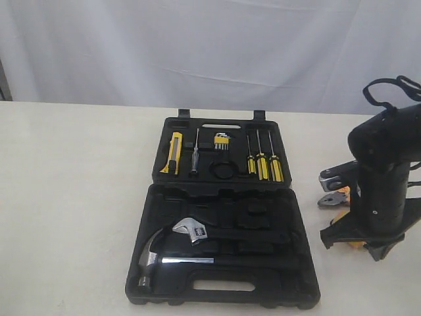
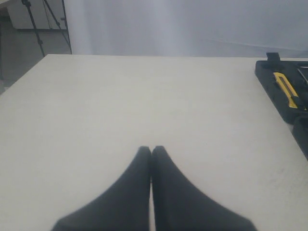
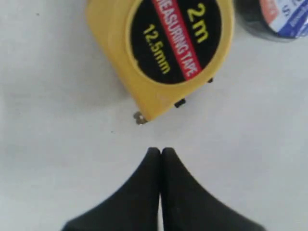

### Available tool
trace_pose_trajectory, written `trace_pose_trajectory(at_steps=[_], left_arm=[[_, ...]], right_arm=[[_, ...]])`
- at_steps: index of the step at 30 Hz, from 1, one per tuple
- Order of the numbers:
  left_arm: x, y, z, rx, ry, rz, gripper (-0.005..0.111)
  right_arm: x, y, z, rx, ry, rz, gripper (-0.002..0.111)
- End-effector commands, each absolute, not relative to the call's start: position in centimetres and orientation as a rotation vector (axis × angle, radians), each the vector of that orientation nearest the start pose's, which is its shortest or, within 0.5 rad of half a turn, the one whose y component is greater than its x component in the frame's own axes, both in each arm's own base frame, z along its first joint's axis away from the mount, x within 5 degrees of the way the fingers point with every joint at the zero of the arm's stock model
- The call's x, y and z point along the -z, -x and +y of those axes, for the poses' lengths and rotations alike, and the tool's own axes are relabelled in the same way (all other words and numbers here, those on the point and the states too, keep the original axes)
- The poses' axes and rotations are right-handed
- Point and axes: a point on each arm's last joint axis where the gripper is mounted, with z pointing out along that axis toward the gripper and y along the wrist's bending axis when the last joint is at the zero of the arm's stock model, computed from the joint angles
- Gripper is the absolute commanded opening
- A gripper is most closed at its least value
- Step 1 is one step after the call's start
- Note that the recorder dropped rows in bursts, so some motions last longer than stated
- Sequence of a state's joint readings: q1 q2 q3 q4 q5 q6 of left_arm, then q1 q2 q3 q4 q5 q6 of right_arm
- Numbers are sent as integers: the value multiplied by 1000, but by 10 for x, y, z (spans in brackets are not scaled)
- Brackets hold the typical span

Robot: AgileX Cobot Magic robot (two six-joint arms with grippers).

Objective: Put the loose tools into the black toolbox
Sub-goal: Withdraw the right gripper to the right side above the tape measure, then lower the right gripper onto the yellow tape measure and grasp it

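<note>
The toolbox (image 1: 276, 296) lies open on the tabletop (image 1: 66, 197), right of the middle, with one half at the near edge and the hinged half behind it. The knife (image 1: 173, 153) is already slotted at the left end of the far half. In that half there are also hex keys (image 1: 221, 140) and three screwdrivers (image 1: 263, 164). The near half holds the hammer (image 1: 154, 253) and wrench (image 1: 194, 230).

The pliers (image 1: 335, 196) lie on the tabletop between the toolbox and the right edge, partly hidden by the right arm (image 1: 385, 178). The tape measure (image 3: 163, 53) lies flat on the tabletop, face up, with the tape roll (image 3: 274, 19) near it but apart.

The right gripper (image 3: 160, 150) has its jaws pressed together and empty. It is above the bare tabletop, just short of the tape measure's hooked corner and not touching it. The left gripper (image 2: 151, 148) is likewise closed on nothing, over bare tabletop well to the left of the toolbox.
</note>
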State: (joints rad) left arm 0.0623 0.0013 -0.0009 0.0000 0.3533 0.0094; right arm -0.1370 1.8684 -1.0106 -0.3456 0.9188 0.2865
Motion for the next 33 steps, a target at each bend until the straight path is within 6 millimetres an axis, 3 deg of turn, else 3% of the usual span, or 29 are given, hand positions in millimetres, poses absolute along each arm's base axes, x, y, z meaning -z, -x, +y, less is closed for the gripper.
trace_pose_trajectory(at_steps=[1, 5, 9, 13, 23, 33], left_arm=[[-182, -53, 3, -46, 46, 1826, 0], [-182, -53, 3, -46, 46, 1826, 0], [-182, -53, 3, -46, 46, 1826, 0], [-182, -53, 3, -46, 46, 1826, 0], [-182, -53, 3, -46, 46, 1826, 0], [-182, -53, 3, -46, 46, 1826, 0]], right_arm=[[-142, -299, -72, 550, -350, 3167, 0], [-142, -294, -65, 446, -285, 3261, 0], [-146, -301, -53, 203, -239, 3187, 0], [-144, -309, -50, 137, -233, 3110, 0], [-125, -314, -61, 302, -300, 3095, 0], [-129, -305, -75, 579, -357, 3138, 0]])
